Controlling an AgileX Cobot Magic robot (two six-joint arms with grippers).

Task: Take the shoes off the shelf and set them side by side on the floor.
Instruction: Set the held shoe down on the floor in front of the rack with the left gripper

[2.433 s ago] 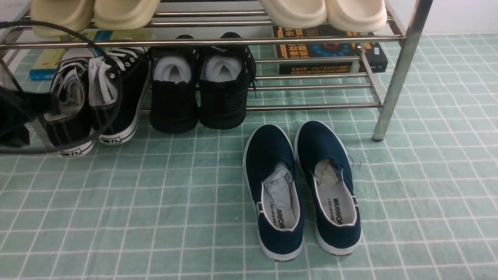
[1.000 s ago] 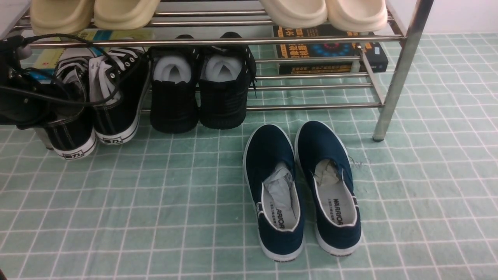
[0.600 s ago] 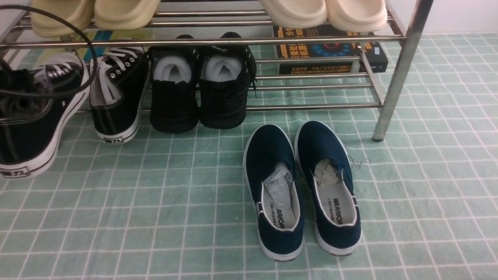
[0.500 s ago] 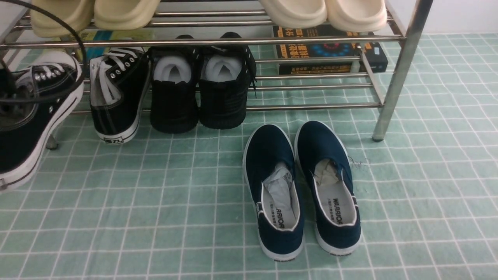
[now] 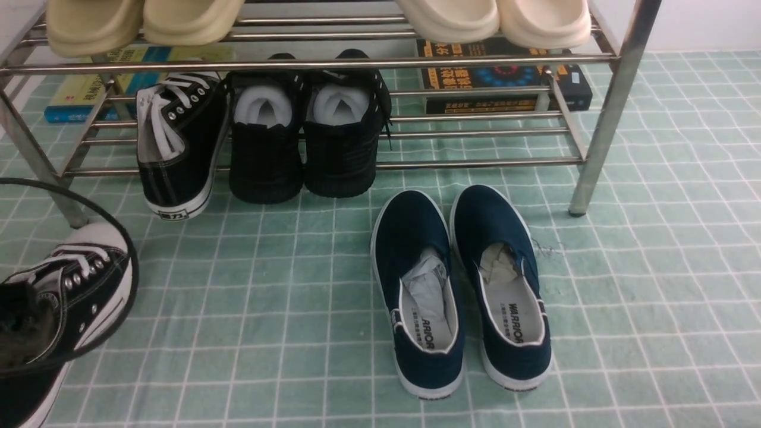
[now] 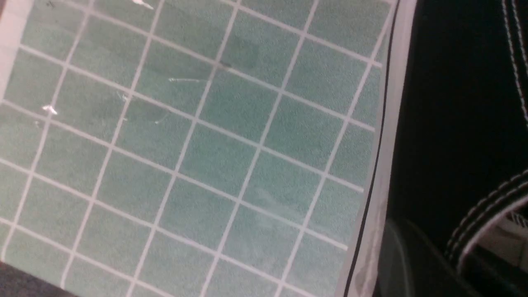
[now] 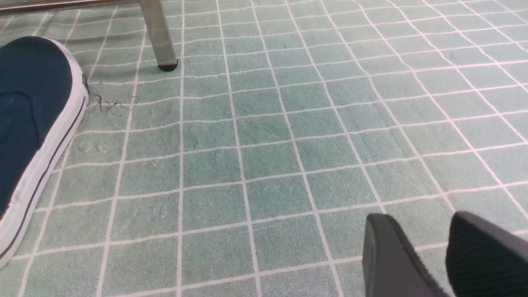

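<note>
We've got one black canvas lace-up sneaker (image 5: 77, 291) low over the pale green gridded floor (image 5: 267, 309), left claw clenched on it, hidden from us. Right claw (image 7: 416, 216) spread, empty. Next, we reckon: set it down, then fetch its mate (image 5: 178, 148) from the steel-bar shelf (image 5: 475, 162).

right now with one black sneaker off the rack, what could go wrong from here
1. A black cable curves around the toe of the carried sneaker; it might catch the laces or tug the shoe as it is set down.
2. That sneaker looks tilted, so it may land skewed on the floor.
3. Its mate on the shelf sits close beside the all-black pair; pulling it out could nudge them.
</note>
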